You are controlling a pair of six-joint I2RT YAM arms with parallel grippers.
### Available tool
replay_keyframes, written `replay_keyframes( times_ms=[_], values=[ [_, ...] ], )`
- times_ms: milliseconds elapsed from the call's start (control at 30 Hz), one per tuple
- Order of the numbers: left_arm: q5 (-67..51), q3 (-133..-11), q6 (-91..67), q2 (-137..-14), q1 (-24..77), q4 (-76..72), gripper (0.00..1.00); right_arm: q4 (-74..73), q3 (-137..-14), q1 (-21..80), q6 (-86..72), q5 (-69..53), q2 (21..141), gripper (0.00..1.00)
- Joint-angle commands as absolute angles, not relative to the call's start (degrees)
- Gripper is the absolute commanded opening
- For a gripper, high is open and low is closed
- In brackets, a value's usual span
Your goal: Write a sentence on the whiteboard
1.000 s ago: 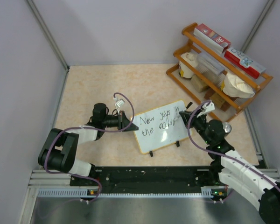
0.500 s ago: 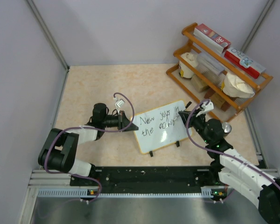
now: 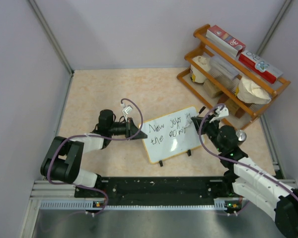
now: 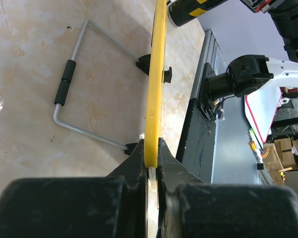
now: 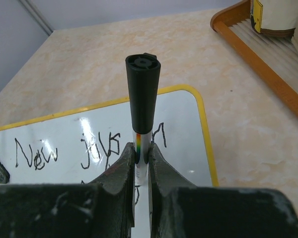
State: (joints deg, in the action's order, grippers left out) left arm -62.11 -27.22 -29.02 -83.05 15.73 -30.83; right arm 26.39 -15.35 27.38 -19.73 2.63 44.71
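The right gripper (image 5: 141,148) is clenched on a black marker (image 5: 142,89). The marker's long axis passes between the jaws. Its blunt rear end points up and away from the board, and its tip is hidden below the fingers.

The whiteboard (image 5: 184,144) lies directly ahead of and beneath this gripper, with its long axis crosswise to the jaws.

The left gripper (image 4: 152,148) is clamped on the board's short edge. The board extends straight ahead of it, edge-on, with the wire stand (image 4: 64,89) to one side.

The right arm is judged the writing arm. The next stroke depends on the hidden tip meeting the board face.
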Motion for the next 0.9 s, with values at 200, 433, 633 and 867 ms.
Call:
replay_keyframes(
  times_ms=[200, 433, 633, 867],
  values=[
    [-60.6, -27.9, -24.2, -83.8, 15.8, -32.3, 0.00, 23.1, -18.8, 27.9, -20.0, 6.7, 44.7, 0.00],
    [-60.6, -27.9, -24.2, -83.8, 15.8, -32.3, 0.00, 20.2, -18.3, 27.8, -20.3, 5.9, 44.1, 0.00],
    [-60.6, -27.9, -24.2, -83.8, 15.8, -32.3, 0.00, 19.1, -17.6, 27.9, -20.8, 5.2, 44.3, 0.00],
    [-60.6, -27.9, -24.1, -83.7, 15.8, -32.3, 0.00, 17.8, -17.1, 27.9, -20.9, 4.9, 44.0, 0.00]
  ],
)
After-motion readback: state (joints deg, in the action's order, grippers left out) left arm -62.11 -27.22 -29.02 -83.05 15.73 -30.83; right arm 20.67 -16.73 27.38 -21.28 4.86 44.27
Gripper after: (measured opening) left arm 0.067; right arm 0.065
